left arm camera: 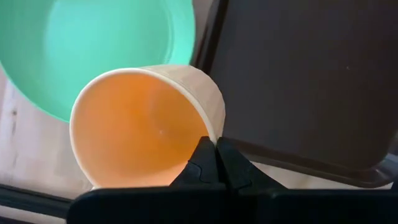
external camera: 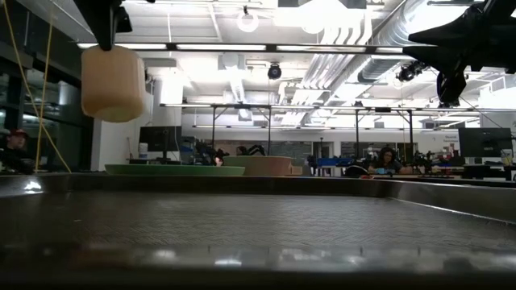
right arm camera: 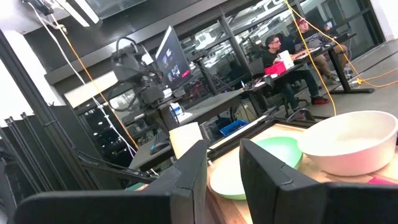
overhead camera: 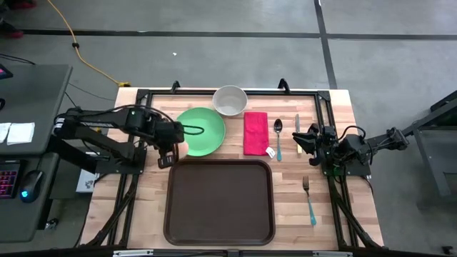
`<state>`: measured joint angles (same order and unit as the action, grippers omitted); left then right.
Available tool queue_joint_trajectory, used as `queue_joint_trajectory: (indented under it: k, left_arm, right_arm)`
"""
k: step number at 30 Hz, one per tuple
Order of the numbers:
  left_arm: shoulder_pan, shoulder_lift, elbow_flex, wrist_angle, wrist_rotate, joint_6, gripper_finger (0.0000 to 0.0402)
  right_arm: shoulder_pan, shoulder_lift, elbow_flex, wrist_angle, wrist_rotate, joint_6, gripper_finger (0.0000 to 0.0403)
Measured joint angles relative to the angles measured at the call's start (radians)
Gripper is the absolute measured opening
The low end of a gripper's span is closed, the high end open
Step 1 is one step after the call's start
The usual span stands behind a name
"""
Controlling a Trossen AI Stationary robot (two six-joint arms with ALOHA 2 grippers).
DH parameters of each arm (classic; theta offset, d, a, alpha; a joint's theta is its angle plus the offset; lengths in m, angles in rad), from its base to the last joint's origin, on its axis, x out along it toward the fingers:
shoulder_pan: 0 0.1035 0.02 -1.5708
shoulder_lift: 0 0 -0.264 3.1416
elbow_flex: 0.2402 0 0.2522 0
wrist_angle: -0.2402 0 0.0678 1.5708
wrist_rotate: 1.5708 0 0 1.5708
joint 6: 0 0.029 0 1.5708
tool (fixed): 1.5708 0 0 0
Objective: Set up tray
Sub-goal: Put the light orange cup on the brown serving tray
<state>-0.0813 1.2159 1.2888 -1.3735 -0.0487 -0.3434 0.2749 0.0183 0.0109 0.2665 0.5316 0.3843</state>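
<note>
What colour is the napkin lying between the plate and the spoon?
The napkin is pink-red, plain, with no pattern; the high view shows it best.

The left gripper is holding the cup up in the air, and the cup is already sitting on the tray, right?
Not quite. The left gripper does hold the cup by its rim, but the low view shows the cup hanging in the air, not sitting on the tray.
</note>
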Motion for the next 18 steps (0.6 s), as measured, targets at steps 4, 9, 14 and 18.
queue_joint_trajectory:
  k: [4, 9, 14, 18]
  left_arm:
    - [-0.053, 0.039, -0.001, 0.037, -0.001, -0.047, 0.0011]
    - [-0.116, 0.108, -0.001, 0.099, -0.004, -0.101, 0.0011]
    - [-0.176, 0.179, -0.001, 0.141, -0.005, -0.149, 0.001]
    - [-0.225, 0.222, 0.0, 0.187, -0.011, -0.189, 0.001]
  right_arm:
    - [0.0, 0.0, 0.0, 0.0, 0.0, 0.0, 0.0074]
    - [0.0, 0.0, 0.0, -0.007, 0.0, 0.0, 0.0074]
    - [0.0, 0.0, 0.0, -0.009, 0.0, 0.001, 0.0074]
    - [0.0, 0.001, 0.0, -0.01, 0.0, 0.002, 0.0074]
